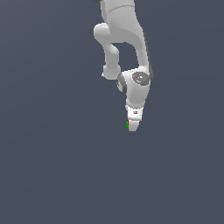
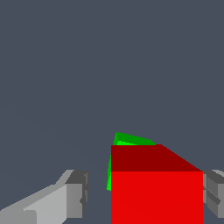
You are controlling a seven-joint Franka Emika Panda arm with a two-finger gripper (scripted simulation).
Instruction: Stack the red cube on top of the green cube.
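Note:
The red cube [image 2: 156, 197] fills the space between my fingers in the wrist view. One finger [image 2: 74, 194] stands off it with a visible gap; the other finger [image 2: 213, 188] is right at its side. The green cube [image 2: 131, 140] shows only as a sliver past the red cube's edge, directly beyond it. In the exterior view the gripper [image 1: 132, 127] points down at the floor, with a speck of red cube [image 1: 127, 122] right above a speck of green cube [image 1: 127, 126] at its edge. The gripper [image 2: 144, 192] is open around the red cube.
The white arm [image 1: 127, 43] comes down from the top of the exterior view. The flat dark grey floor [image 1: 52, 166] surrounds the cubes on all sides.

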